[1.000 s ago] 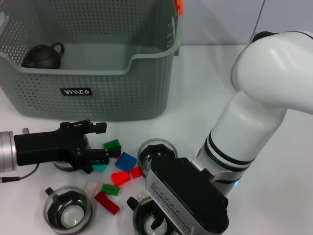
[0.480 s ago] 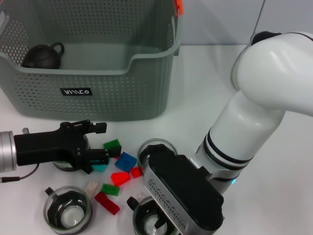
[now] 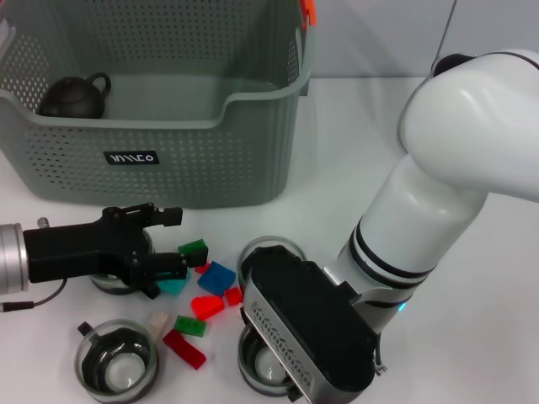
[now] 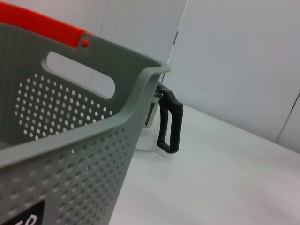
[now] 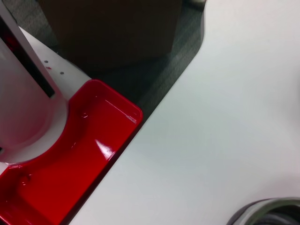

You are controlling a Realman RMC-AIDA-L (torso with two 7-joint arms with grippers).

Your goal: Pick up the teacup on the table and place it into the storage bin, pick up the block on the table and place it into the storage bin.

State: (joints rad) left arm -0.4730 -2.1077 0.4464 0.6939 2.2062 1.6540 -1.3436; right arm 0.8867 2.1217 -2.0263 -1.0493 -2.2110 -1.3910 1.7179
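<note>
- Left gripper lay low over the desk near its front-left part, fingers spread apart, nothing between them; upper finger by the storage bin's front wall, lower finger tip just beside the green block and over a teal block.
- Under the left gripper body sat a glass teacup, mostly hidden.
- Right gripper was down at the desk's front edge, its black-and-silver body directly above a teacup; fingers mostly hidden, so can't tell if spread, closed or gripping the cup.
- Third teacup stood at front-left, apart from both grippers; a fourth peeked out just behind the right gripper body.
- Blocks lay scattered btwn the cups: blue, red, long red, small green, beige.
- Storage bin stood at the desk's back-left, orange clip on its rim, dark teapot inside at its left.
- Left wrist view: bin wall close up, a black handle past its corner.
- Right wrist view: bare desk, red tray off its edge.
</note>
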